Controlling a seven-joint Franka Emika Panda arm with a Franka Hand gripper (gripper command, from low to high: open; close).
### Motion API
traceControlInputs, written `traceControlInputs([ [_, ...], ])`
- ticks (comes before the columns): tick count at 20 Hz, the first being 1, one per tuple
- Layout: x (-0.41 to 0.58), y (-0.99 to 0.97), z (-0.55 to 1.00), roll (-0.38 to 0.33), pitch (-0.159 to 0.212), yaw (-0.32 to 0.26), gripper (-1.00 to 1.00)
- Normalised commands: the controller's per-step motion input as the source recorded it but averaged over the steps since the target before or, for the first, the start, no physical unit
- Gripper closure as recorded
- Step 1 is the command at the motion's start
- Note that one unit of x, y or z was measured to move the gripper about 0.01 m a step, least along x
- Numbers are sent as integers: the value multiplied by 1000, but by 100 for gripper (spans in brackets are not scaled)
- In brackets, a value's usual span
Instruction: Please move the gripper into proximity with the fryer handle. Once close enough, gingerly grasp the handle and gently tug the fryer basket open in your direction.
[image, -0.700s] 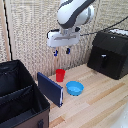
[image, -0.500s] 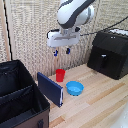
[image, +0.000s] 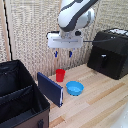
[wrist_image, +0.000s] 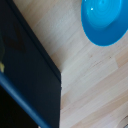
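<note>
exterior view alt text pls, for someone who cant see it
A white robot arm's gripper hangs open in the air above a red cup and blue bowl on a wooden table. The black air fryer sits apart at the exterior view's right, its handle untouched.

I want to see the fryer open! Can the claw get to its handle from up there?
Probably yes. The claw hangs open in the air, well away from the handle, which faces the open table. The cup and bowl sit lower, out of its way.
</note>
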Motion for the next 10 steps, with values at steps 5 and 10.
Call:
traceControlInputs([
  [5, -243, -56, 0, -205, -70, -150, -100],
  [10, -274, -3, 0, -344, -51, -69, -100],
])
